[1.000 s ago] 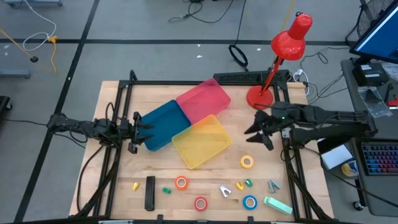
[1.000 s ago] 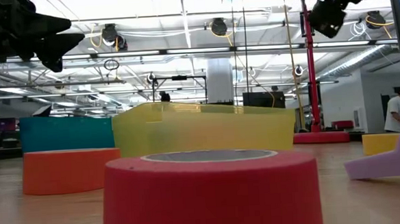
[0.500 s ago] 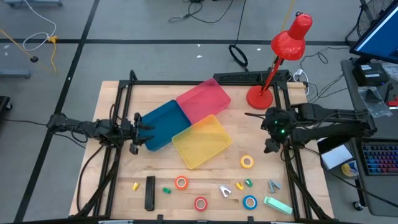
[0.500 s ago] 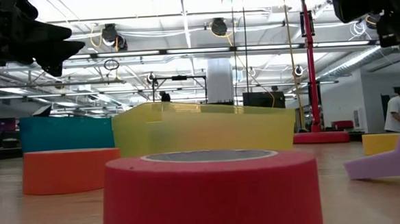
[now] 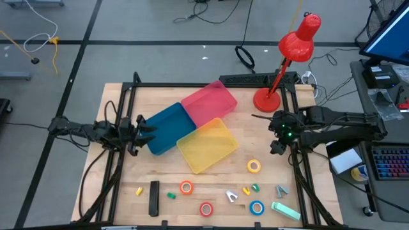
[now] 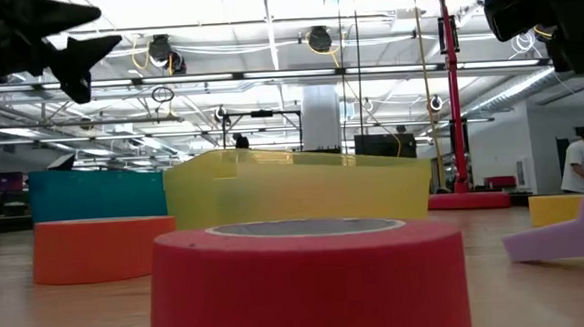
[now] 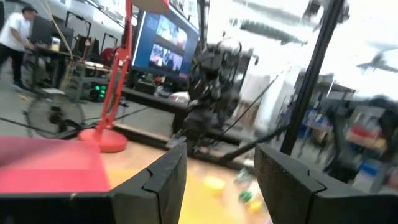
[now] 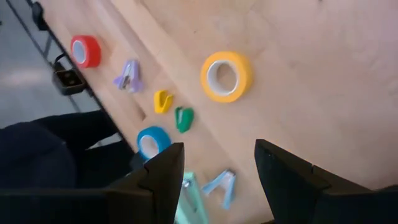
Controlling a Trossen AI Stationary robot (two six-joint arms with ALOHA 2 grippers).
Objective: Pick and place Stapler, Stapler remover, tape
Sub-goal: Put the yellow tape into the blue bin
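Observation:
Four tape rolls lie flat near the table's near edge: yellow [image 5: 254, 167], orange [image 5: 186, 188], red [image 5: 206, 209] and blue [image 5: 257, 207]. A black stapler [image 5: 154, 198] lies near left, a mint one [image 5: 285, 211] near right. Small staple removers [image 5: 231, 196] are scattered between them. My right gripper [image 5: 277, 145] hangs open above the table's right side, pointing down, with the yellow roll [image 8: 226, 76] below and ahead of it. My left gripper [image 5: 140, 128] is open in the air at the blue bin's left end.
Blue [image 5: 165, 128], pink [image 5: 209, 102] and yellow [image 5: 207, 145] bins sit together mid-table. A red desk lamp [image 5: 267, 99] stands at the far right corner, close behind my right arm. Bare wood lies between the bins and the row of small items.
My right gripper has drawn back toward the table's right edge and tipped from level to pointing down at the table. My left gripper has risen slightly beside the blue bin. No object has moved.

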